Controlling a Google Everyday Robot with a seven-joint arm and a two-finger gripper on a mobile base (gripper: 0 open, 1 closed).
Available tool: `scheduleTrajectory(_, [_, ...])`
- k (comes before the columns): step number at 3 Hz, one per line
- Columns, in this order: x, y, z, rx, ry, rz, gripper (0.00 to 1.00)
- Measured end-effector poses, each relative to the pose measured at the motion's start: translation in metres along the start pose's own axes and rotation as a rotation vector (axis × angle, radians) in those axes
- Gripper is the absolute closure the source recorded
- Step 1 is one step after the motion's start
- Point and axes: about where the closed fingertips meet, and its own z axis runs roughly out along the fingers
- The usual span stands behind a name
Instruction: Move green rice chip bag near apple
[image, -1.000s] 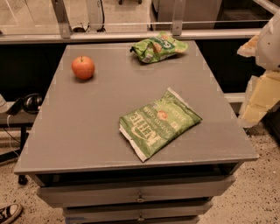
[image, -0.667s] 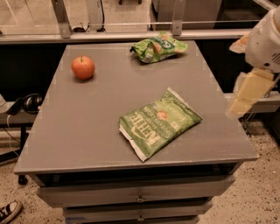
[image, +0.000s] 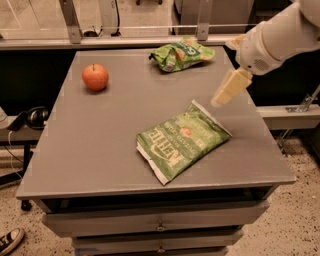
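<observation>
Your gripper (image: 221, 99) hangs over the smooth table (image: 95, 145), fully open. The green rice chip bag (image: 182, 54) looks puffy, wrinkled.

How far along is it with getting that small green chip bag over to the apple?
Nothing looks done yet: the green rice chip bag lies at the far edge of the table, apart from the apple. In hand: the gripper hangs empty above the table, short of the bag. Left: grasp the bag, carry it, set it beside the apple.

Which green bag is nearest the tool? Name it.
The flat KETTLE bag; the tool hovers beside its far corner. The puffy rice chip bag lies farther back.
</observation>
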Motion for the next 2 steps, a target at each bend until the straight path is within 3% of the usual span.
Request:
scheduleTrajectory(1, [-0.026,-0.039,0.054,0.024,-0.158,0.036,0.00])
scheduleTrajectory(2, [-0.046,-0.069,0.106,0.038,-0.266,0.093,0.00])
